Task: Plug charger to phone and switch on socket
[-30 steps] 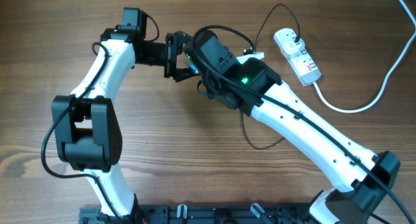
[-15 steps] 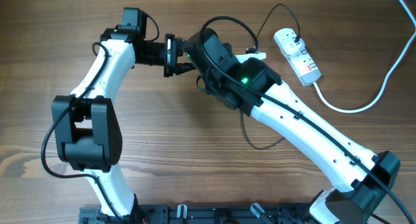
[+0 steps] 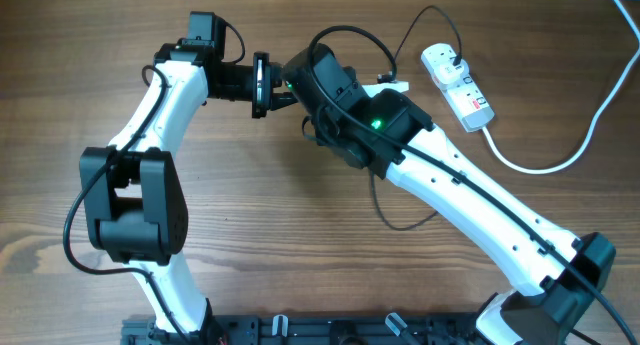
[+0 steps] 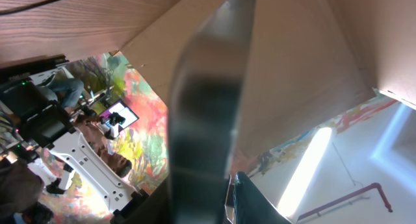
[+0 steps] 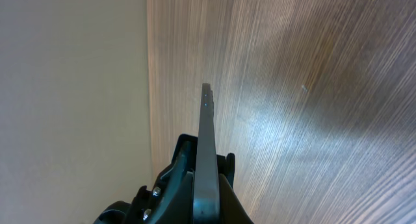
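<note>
Right gripper (image 3: 298,83): jaws clamped on the phone (image 5: 206,139), which is held edge-on. Left gripper (image 3: 271,93) meets the phone from the opposite side; its grip cannot be determined. Socket (image 3: 458,85) lies well apart on the table (image 3: 300,245), with the charger (image 3: 425,20) running from it.

The socket (image 3: 458,83) is white with red marks, its lead (image 3: 540,171) white, the table (image 3: 290,270) brown wood-grain.

We take this for a robotics lab: past the wood-grain table (image 3: 300,275), the left wrist view shows what seems another white robot rig (image 4: 91,169), a painted wall (image 4: 153,117) and a strip light (image 4: 305,169).
</note>
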Motion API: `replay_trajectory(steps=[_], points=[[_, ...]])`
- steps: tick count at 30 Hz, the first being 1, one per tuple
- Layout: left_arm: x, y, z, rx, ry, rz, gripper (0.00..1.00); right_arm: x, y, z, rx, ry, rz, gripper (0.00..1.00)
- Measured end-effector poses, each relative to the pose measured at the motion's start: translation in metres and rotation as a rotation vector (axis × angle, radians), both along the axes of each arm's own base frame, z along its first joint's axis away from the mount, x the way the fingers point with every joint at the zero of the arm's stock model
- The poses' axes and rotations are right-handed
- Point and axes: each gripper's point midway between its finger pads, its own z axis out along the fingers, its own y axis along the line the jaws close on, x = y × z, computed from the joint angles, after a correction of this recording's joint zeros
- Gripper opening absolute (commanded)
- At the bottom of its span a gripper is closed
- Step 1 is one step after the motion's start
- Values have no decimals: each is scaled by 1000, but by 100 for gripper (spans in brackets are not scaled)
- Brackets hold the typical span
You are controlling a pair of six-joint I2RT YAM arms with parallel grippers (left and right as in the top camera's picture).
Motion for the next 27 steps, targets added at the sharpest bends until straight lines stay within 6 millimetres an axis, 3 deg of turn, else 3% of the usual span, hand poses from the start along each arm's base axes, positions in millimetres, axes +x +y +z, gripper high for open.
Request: replay_trajectory(steps=[15,21,23,24,27], points=[[0,0,0,0,0,0,27,-1,2,-1,0,6,18,4],[0,0,0,0,-2,0,5,1,3,1,2,-6,18,4],[0,0,0,-1,-23,-2,4,3,2,2,14,-8,6,5],[1,0,0,-3,-42,-3,4,3,2,2,19,-7,2,6],[1,0,1,-5,-50,-4,4,4,2,2,18,-8,6,25]])
